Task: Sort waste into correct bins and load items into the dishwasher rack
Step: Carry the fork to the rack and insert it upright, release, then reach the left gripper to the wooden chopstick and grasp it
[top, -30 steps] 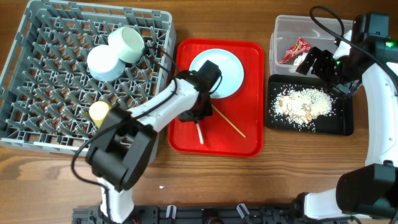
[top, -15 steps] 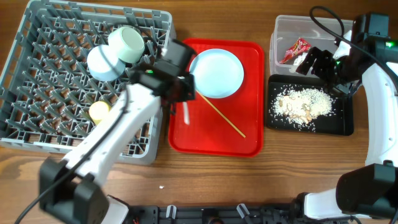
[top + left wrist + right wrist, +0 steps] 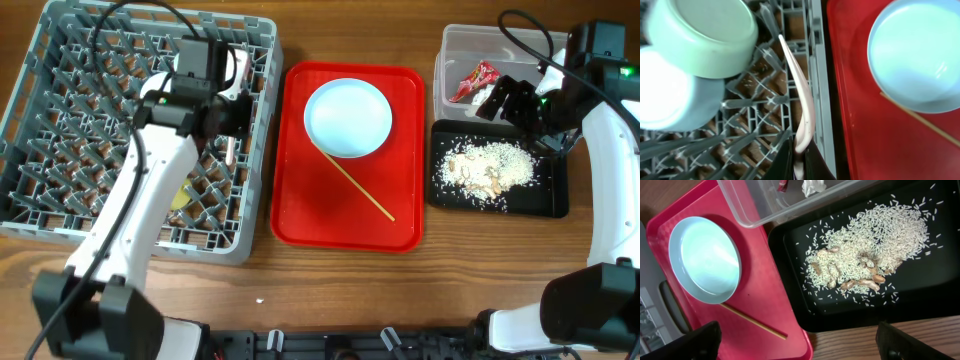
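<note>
Left wrist view: we lose the handle end of the white fork [image 3: 801,100] between the fingers of the left gripper [image 3: 799,150], clipped by the bottom edge. The mint-green bowls [image 3: 702,35] are blurred and cut at top and left; plate [image 3: 915,55] and chopstick [image 3: 920,120] run off right. Overhead, the left arm [image 3: 150,200] hides most of the yellow cup [image 3: 182,197]. Right wrist view: we get only slivers of red wrapper [image 3: 782,185] and napkin [image 3: 814,186] at the top edge, and the right gripper [image 3: 799,330] shows as two dark corners.

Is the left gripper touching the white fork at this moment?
Touching. The left wrist view shows the handle of the white fork pinched between the two fingers of the left gripper, with no gap on either side.
</note>
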### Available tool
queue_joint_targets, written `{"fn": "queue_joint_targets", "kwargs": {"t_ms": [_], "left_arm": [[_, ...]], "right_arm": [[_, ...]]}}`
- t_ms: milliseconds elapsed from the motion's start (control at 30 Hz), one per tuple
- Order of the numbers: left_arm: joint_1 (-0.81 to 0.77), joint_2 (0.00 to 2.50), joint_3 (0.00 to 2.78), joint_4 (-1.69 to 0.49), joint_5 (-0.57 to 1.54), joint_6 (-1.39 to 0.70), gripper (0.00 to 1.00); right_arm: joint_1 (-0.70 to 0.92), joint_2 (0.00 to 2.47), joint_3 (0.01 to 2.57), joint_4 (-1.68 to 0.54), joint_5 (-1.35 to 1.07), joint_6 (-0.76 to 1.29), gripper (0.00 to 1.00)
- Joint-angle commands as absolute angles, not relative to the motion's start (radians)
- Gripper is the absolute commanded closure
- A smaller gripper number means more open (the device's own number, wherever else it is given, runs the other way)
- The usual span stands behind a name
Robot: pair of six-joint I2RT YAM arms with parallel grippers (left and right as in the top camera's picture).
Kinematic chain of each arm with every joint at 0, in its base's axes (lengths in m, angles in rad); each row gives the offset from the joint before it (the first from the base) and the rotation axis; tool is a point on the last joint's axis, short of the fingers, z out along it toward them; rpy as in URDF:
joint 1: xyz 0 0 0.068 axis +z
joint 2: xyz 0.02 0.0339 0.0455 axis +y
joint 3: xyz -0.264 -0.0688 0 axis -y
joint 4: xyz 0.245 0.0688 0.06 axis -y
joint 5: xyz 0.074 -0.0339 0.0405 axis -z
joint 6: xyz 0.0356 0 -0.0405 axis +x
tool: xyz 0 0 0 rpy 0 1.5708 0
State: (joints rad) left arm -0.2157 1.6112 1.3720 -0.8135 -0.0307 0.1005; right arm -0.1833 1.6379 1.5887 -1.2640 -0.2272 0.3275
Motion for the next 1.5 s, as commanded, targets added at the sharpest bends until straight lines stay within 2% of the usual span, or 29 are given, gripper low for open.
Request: {"fn": "queue_joint_targets", "kwargs": {"t_ms": [0,167,200,233,267,433,567,700,733,800,900,933,1000,1033,1067,1133,1200,1233,1333,1467], "left_arm": [[-0.213,1.693,1.380,-0.803,-0.005,0.119,0.90],[-0.213,1.746,1.380,-0.790,-0.006,0.119,0.85],[-0.213,1.747,1.380,-0.786,-0.006,0.119,0.80],[-0.213,1.746,1.380,-0.781,-0.006,0.119,0.67],[-0.213,1.742,1.380,-0.773,-0.006,0.119,0.64],[-0.214,1.718,1.400,-0.771,-0.004,0.075,0.65],[-0.241,1.670,1.414,-0.773,0.089,-0.027,0.71],[-0.310,1.654,1.414,-0.782,0.175,-0.349,0.73],[-0.333,1.660,1.414,-0.790,0.175,-0.426,0.70],[-0.388,1.671,1.414,-0.791,0.175,-0.525,0.58],[-0.490,1.685,1.414,-0.736,0.219,-0.551,0.05],[-0.511,1.685,1.414,-0.734,0.214,-0.551,0.02],[-0.565,1.685,1.414,-0.702,0.212,-0.551,0.03],[-0.585,1.685,1.414,-0.687,0.206,-0.551,0.07],[-0.606,1.685,1.414,-0.672,0.185,-0.556,0.18],[-0.639,1.690,1.413,-0.661,0.109,-0.619,0.31],[-0.667,1.699,1.413,-0.690,0.006,-0.781,0.39],[-0.677,1.705,1.414,-0.716,-0.011,-0.867,0.46],[-0.672,1.725,1.457,-0.804,0.019,-0.950,0.53],[-0.664,1.777,1.649,-0.960,-0.025,-0.944,0.58]], "right_arm": [[-0.184,1.626,1.595,-1.266,-0.233,0.314,0.00],[-0.184,1.626,1.595,-1.266,-0.233,0.314,0.00],[-0.184,1.626,1.595,-1.267,-0.233,0.314,0.00],[-0.184,1.626,1.595,-1.267,-0.233,0.314,0.00],[-0.184,1.626,1.595,-1.267,-0.233,0.314,0.00],[-0.184,1.626,1.595,-1.269,-0.233,0.314,0.00],[-0.184,1.626,1.595,-1.269,-0.233,0.314,0.00],[-0.184,1.626,1.595,-1.269,-0.233,0.315,0.00],[-0.184,1.626,1.595,-1.269,-0.233,0.315,0.00],[-0.184,1.626,1.595,-1.269,-0.233,0.314,0.00],[-0.184,1.626,1.595,-1.269,-0.233,0.314,0.00],[-0.184,1.626,1.595,-1.269,-0.233,0.314,0.00],[-0.184,1.626,1.595,-1.269,-0.233,0.313,0.00],[-0.184,1.626,1.595,-1.269,-0.233,0.313,0.00],[-0.184,1.626,1.595,-1.269,-0.233,0.313,0.00],[-0.184,1.626,1.595,-1.269,-0.233,0.313,0.00],[-0.184,1.626,1.595,-1.269,-0.233,0.313,0.00],[-0.184,1.626,1.595,-1.269,-0.233,0.312,0.00],[-0.184,1.626,1.595,-1.270,-0.233,0.310,0.00],[-0.184,1.626,1.595,-1.270,-0.234,0.311,0.00]]}}
